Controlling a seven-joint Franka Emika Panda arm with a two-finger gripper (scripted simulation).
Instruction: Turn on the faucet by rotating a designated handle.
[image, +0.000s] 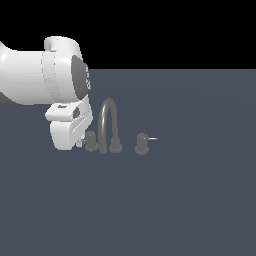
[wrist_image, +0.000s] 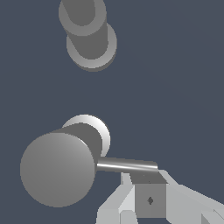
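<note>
Faucet stands on the dark surface, left of centre in the exterior view. Leftmost, the white arm hangs over the handle, then comes the arched spout, then a second knob with a whitish rod. In the wrist view a finger touches the handle's rod; whether the fingers are apart or together cannot be told.

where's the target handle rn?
In the exterior view, the handle sits left of the faucet's spout, right beside the pincer. In the wrist view its lever rod reaches the pincer's fingertip.
</note>
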